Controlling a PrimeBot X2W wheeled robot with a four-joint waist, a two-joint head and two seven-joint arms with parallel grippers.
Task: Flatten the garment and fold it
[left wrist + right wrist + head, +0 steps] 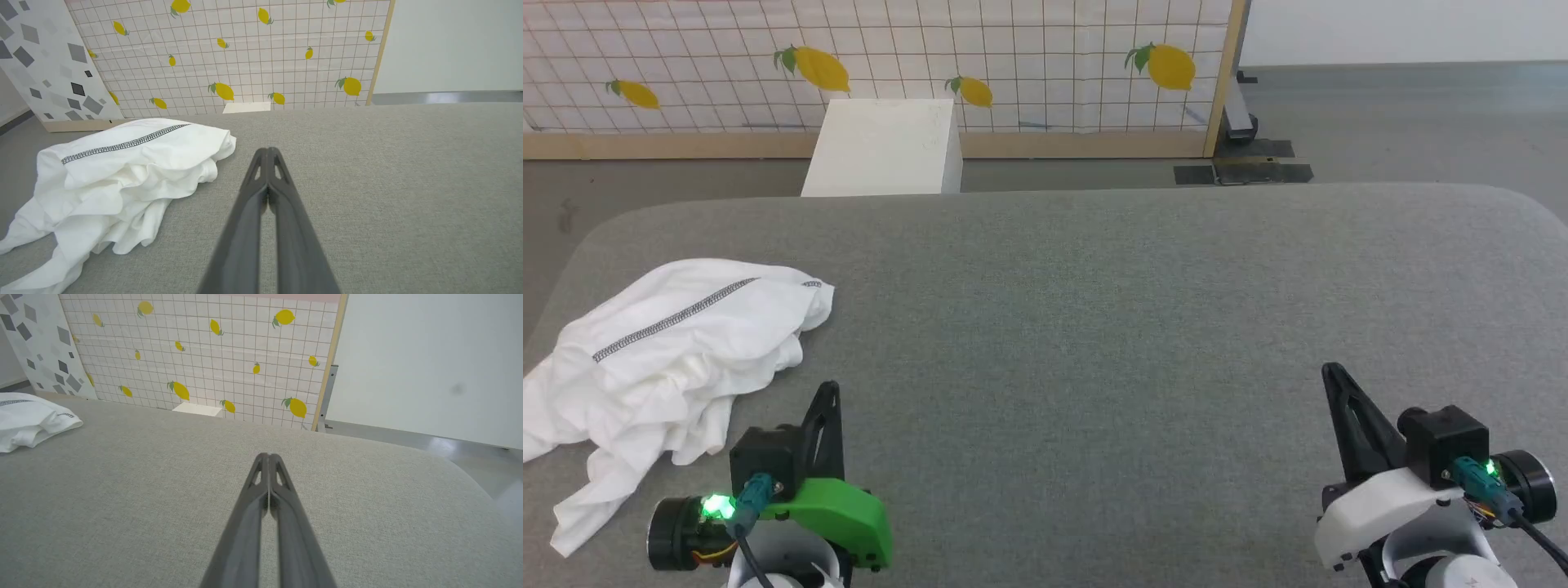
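Note:
The garment is a white shirt with a dark zigzag seam, lying crumpled in a heap at the left side of the grey table. In the left wrist view the garment lies left of the fingers, apart from them. My left gripper hovers well above the table near the front edge, just right of the heap, its fingers pressed together and empty; the left gripper tips meet. My right gripper is shut and empty at the front right, far from the cloth; its tips touch. The garment shows at the far left there.
A white box stands on the floor behind the table's far edge. Behind it runs a tiled panel with lemon prints. The table's rounded corners fall away at left and right.

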